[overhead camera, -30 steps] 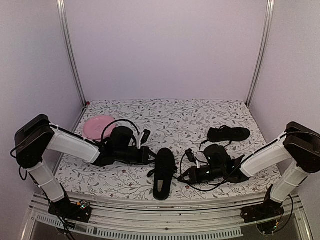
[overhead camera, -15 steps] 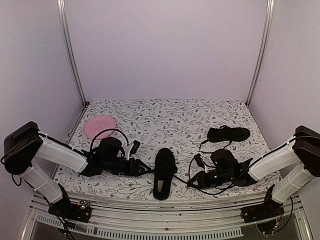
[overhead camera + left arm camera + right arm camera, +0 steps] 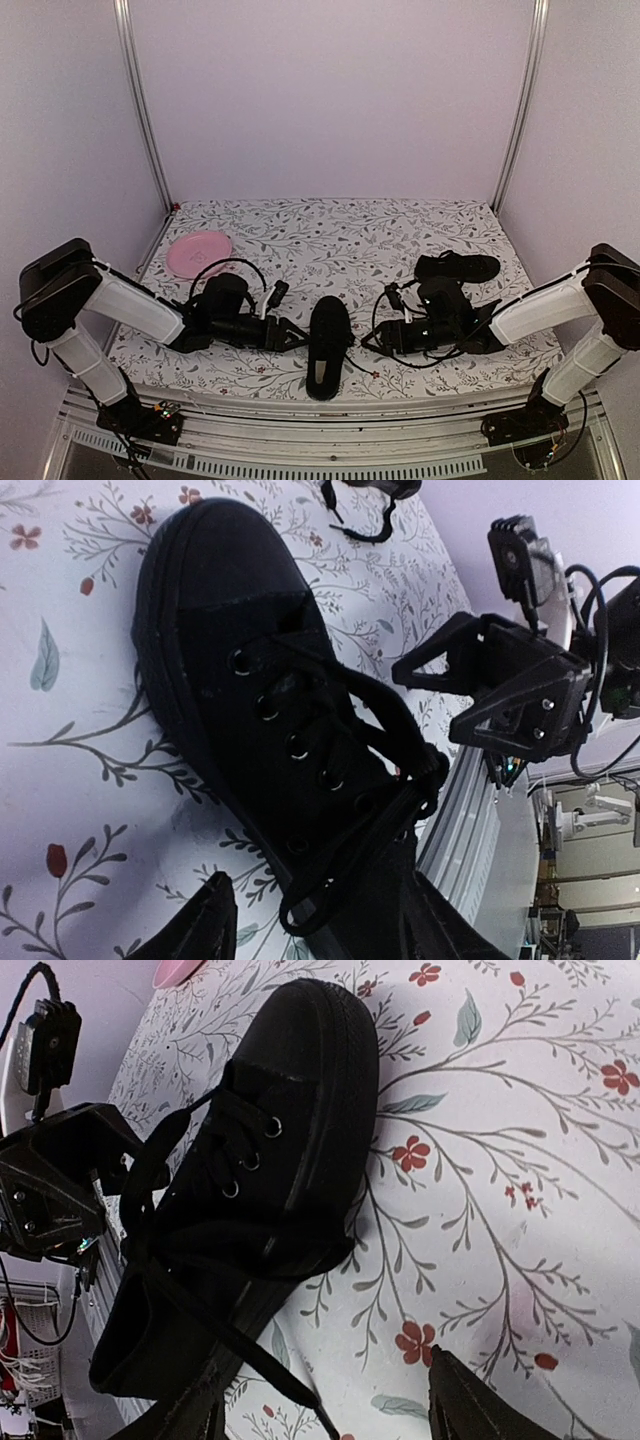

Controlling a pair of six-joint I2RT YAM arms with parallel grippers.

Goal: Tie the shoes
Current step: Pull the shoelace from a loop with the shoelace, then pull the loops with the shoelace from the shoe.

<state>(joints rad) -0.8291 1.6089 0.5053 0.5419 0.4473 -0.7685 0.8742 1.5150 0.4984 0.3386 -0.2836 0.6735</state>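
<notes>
The flowered table carries the front shoe at its near middle, between both grippers; the back shoe lies further right; a pink plate sits far left; the left gripper and right gripper both gape, released, grasping nothing.

1. No text, label, brand or number can be read in any view.
2. Near shoe: plain black, no logo visible.
3. Far shoe: too small to tell.
</notes>
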